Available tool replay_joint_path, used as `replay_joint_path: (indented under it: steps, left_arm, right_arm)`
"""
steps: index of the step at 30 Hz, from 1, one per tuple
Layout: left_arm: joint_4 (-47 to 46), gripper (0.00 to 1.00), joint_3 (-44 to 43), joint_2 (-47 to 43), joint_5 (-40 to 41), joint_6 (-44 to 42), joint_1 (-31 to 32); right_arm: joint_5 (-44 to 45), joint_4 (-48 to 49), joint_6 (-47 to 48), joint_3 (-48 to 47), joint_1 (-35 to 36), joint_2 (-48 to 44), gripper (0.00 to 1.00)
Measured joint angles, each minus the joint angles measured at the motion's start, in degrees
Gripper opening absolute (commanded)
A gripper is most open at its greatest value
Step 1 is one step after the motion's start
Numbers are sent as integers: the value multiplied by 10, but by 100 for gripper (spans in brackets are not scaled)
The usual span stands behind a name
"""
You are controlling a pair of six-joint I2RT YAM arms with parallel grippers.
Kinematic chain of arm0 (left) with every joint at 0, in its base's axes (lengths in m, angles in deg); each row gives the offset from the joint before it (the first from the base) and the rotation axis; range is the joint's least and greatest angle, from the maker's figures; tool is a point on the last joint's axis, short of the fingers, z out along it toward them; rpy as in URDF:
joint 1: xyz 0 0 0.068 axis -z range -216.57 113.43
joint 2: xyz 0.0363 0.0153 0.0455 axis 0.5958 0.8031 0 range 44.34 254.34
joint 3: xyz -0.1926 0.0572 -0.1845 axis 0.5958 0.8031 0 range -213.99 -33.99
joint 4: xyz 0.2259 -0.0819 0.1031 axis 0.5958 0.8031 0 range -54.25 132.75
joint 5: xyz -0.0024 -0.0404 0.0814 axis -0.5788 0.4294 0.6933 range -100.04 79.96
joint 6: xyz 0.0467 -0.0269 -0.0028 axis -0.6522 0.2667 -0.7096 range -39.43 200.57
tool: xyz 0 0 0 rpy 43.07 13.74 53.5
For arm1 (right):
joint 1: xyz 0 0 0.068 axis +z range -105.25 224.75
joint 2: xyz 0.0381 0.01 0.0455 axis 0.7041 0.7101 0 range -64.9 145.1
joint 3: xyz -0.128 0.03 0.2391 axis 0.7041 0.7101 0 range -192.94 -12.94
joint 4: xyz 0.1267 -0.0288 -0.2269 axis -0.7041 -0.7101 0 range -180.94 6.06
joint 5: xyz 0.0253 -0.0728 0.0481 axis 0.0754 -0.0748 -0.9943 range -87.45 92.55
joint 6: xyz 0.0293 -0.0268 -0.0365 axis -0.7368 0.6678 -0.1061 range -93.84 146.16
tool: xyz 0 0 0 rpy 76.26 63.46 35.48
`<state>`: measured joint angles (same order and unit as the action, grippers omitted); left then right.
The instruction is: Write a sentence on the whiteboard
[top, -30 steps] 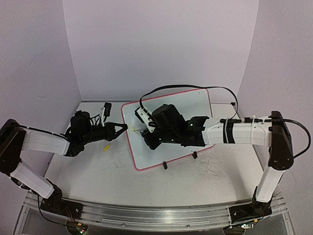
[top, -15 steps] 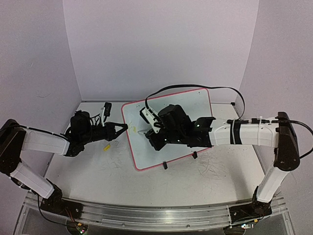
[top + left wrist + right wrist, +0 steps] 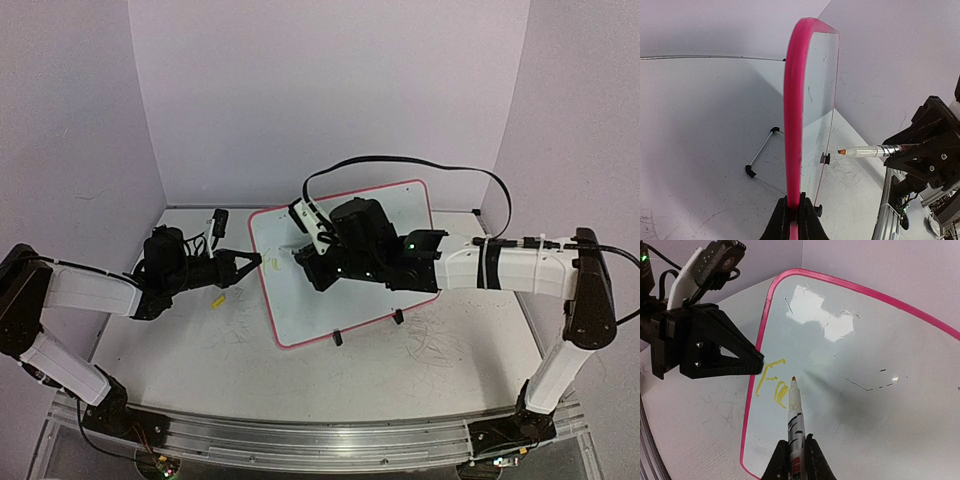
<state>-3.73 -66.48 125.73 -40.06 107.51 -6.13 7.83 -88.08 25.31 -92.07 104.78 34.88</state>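
The whiteboard [image 3: 300,305] stands tilted on the table, with a pink rim and two black clip feet. My left gripper [image 3: 255,262] is shut on its left rim, seen edge-on in the left wrist view [image 3: 794,209]. My right gripper [image 3: 305,258] is shut on a marker [image 3: 795,412], also seen in the left wrist view [image 3: 865,151]. The orange tip sits a little off the board, just right of the writing. The sentence [image 3: 772,382] is two yellow letters, "Fa", by the left rim. My left gripper also shows in the right wrist view [image 3: 740,360].
A small yellow cap [image 3: 217,300] lies on the table near my left gripper. Grey scribble marks [image 3: 435,345] cover the table in front of the board. A wire stand [image 3: 760,155] props the board from behind. Short dark marks [image 3: 860,385] dot the board.
My right gripper has moved the marker toward the board's far edge and slightly right, off the written letters. My left gripper and the board have not moved.
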Motion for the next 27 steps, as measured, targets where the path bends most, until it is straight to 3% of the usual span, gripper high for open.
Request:
replay_joint_path:
  steps: [27]
  left_arm:
    - [0,0,0,0,-2,0,0]
  right_arm:
    - [6,-7,19,0,0,2,0]
